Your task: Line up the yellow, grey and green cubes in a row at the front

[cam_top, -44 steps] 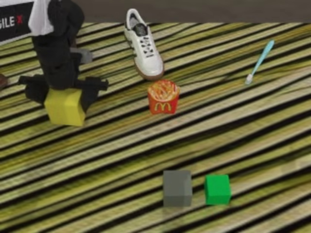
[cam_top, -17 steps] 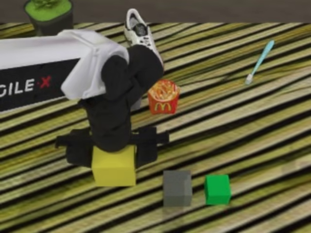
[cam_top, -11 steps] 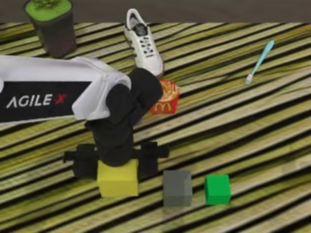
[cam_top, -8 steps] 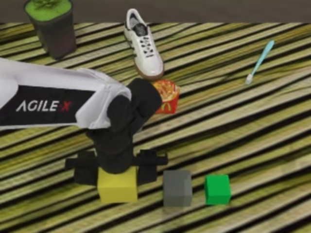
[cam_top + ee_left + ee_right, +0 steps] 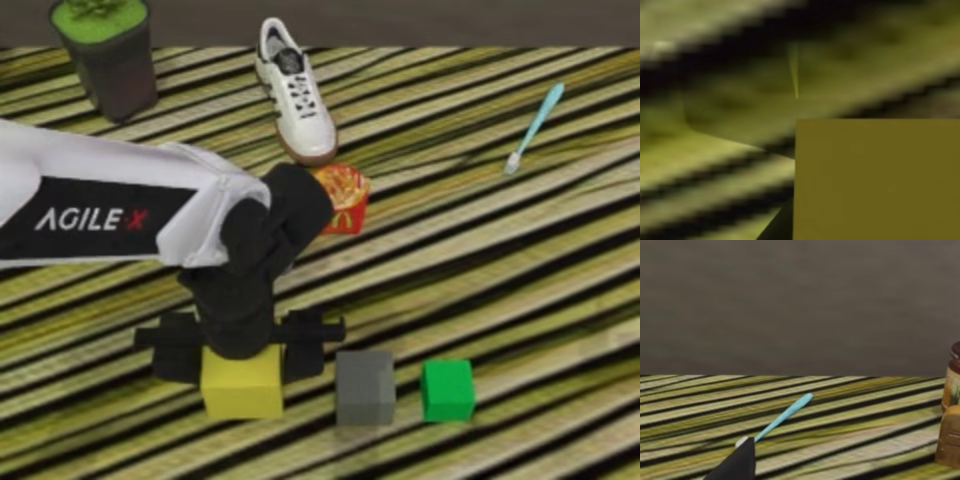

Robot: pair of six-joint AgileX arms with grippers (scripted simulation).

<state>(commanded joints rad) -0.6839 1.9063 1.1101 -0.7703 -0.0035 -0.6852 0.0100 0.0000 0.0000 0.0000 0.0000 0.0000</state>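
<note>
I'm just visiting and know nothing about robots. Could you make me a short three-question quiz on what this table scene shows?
1. True or false: the plain bright yellow cube sits at the left end of the row, beside the dull grey cube.
2. Which small cube is at the right end of the row? A) vivid green cube B) red fries carton C) white sneaker
3. Fill in: the left gripper straddles the ______ cube with a black finger at each side.

Key
1. True.
2. A; the carton and sneaker lie farther back.
3. Yellow. The right gripper is out of the top view.
</note>
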